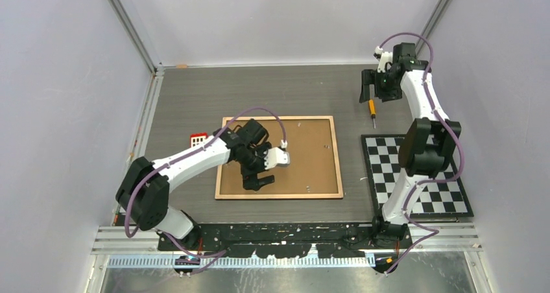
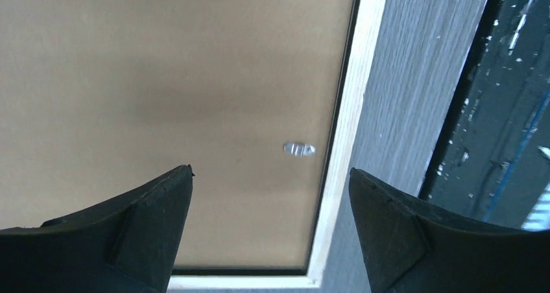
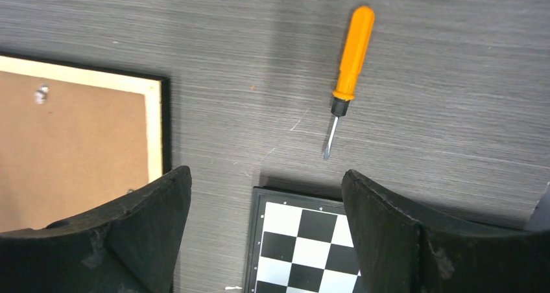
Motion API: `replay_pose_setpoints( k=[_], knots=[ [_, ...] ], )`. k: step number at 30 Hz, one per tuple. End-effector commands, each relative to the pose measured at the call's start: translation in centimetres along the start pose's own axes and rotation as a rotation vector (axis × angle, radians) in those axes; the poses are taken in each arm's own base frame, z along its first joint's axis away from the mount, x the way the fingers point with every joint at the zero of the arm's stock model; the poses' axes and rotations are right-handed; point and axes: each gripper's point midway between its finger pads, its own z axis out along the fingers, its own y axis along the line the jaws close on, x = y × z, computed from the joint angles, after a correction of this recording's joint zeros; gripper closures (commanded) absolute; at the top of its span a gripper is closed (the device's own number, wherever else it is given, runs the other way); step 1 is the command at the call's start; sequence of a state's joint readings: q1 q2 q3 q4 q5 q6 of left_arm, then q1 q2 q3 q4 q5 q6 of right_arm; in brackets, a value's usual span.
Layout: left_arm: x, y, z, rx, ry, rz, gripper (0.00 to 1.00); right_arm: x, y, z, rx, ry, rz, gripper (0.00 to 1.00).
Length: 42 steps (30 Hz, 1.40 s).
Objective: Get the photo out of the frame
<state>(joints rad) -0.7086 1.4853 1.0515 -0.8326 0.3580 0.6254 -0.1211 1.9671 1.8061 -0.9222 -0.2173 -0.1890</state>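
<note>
The frame (image 1: 311, 153) lies face down in the middle of the table, its brown board up and its light wood edge (image 2: 350, 131) around it. The photo is hidden. My left gripper (image 1: 256, 179) hangs over the frame's near-left part, open (image 2: 271, 176), with nothing between its fingers; a small metal tab (image 2: 299, 149) shows on the board beside the edge. My right gripper (image 1: 371, 89) is at the far right of the table, open (image 3: 266, 176) and empty, above an orange-handled screwdriver (image 3: 350, 59). The frame's far-right corner (image 3: 153, 124) shows in the right wrist view.
The screwdriver (image 1: 372, 108) lies on the table beyond a black-and-white checkerboard (image 1: 415, 170) to the frame's right; the board's far edge (image 3: 305, 241) shows between my right fingers. A small red-and-white object (image 1: 198, 139) sits by the frame's left side. Walls enclose the table.
</note>
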Motion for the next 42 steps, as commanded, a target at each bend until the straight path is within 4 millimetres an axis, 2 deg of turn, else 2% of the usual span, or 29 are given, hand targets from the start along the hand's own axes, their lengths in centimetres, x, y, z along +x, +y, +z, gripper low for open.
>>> replay_pose_setpoints(
  k=[1, 3, 8, 11, 14, 17, 21, 24, 27, 32, 38, 42],
  knots=[
    [-2.5, 0.9, 2.4, -0.086, -0.044, 0.206, 0.10, -3.3, 1.6, -4.2, -0.025, -0.221, -0.072, 0.05],
    [-2.9, 0.4, 3.2, -0.091, -0.048, 0.253, 0.10, -3.8, 1.9, -5.4, -0.014, -0.288, -0.096, 0.00],
    [-3.6, -1.2, 4.7, -0.068, -0.078, 0.319, 0.12, -4.8, 2.9, -9.0, -0.011, -0.445, -0.118, 0.00],
    [-3.5, -2.1, 5.8, -0.051, -0.074, 0.360, 0.13, -5.7, 2.8, -10.9, 0.030, -0.564, -0.057, 0.00],
    [-3.3, -2.6, 6.9, -0.043, -0.072, 0.383, 0.15, -5.7, 2.0, -12.0, 0.085, -0.634, 0.046, 0.01],
    [-3.0, -2.5, 7.8, -0.063, -0.056, 0.394, 0.18, -4.7, 3.4, -12.5, 0.020, -0.612, 0.044, 0.00],
    [-2.9, -1.4, 8.3, -0.123, -0.046, 0.377, 0.26, -2.6, 5.6, -12.4, -0.096, -0.510, 0.009, 0.00],
    [-3.0, -0.5, 8.2, -0.143, -0.050, 0.370, 0.34, -0.8, 6.5, -11.8, -0.142, -0.443, 0.023, 0.00],
    [-3.1, 0.9, 7.8, -0.161, -0.053, 0.376, 0.41, 0.4, 6.9, -11.2, -0.167, -0.397, 0.054, 0.00],
    [-3.5, 4.3, 6.7, -0.178, -0.056, 0.329, 0.50, 2.0, 7.4, -9.8, -0.204, -0.327, 0.125, 0.00],
    [-4.2, 8.2, 6.1, -0.220, -0.053, 0.298, 0.57, 3.8, 8.1, -8.0, -0.253, -0.234, 0.192, 0.00],
    [-4.8, 8.7, 6.3, -0.197, -0.046, 0.285, 0.59, 4.5, 8.5, -6.8, -0.285, -0.185, 0.231, 0.00]
  ],
)
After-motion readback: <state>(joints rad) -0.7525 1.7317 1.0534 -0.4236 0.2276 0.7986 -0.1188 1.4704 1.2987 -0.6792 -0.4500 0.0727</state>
